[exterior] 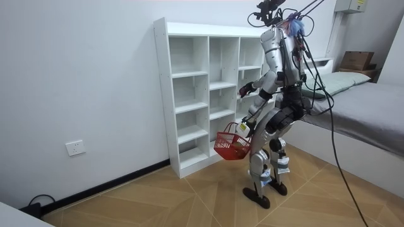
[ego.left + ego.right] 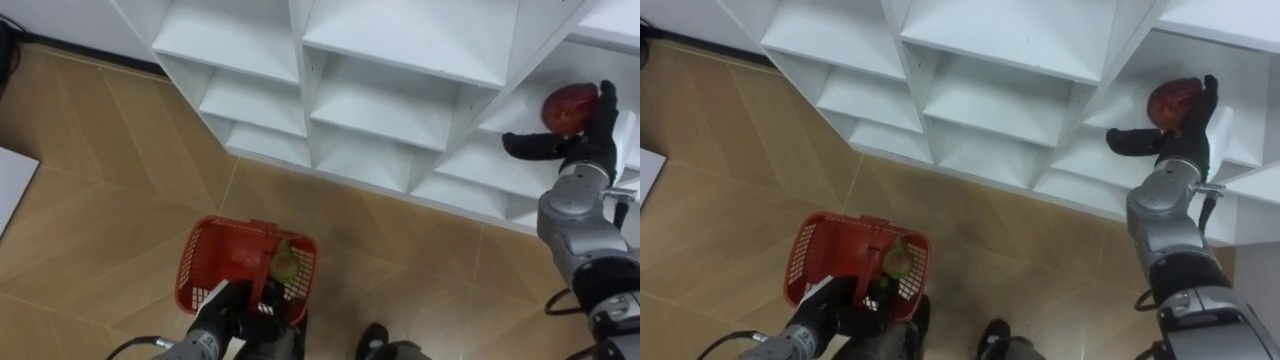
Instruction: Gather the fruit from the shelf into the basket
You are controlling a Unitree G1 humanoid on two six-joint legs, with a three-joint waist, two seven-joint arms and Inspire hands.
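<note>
While the robot stands facing the closet (image 2: pixel 380 95), I log the items as follows.

Right hand (image 2: pixel 590 138): raised into a compartment on the closet's right side, at the red fruit (image 2: pixel 567 108). Fingers (image 2: pixel 607 100) are straight and released, upright against the fruit's right flank. The thumb is spread wide to the left, below it. I read no grip yet.

Red fruit: inside that compartment, touching the fingers. Whether it rests on the shelf or on the palm I cannot tell.

Left hand (image 2: pixel 236 306): low at the robot's left side, fingers clenched on the handle of the basket (image 2: pixel 188 268), which hangs from it above the floor.

Green fruit (image 2: pixel 284 262): lying in the basket, near its right wall.

Step in hand, by my judgement: taking the red fruit. One piece is collected; this one is not.

Handling notes:
- I bring the thumb up and in under the fruit before curling the fingers, so that it is pinched across its widest part and not nudged deeper.
- It looks round and smooth and will likely roll if pushed from one side only.
- I close slowly, then draw straight back clear of the shelf edge before lowering.
- The basket is well apart from the right hand, down and to the left, so I hold it level.
- I bring the fruit over its open middle and release low, not from a height.
</note>
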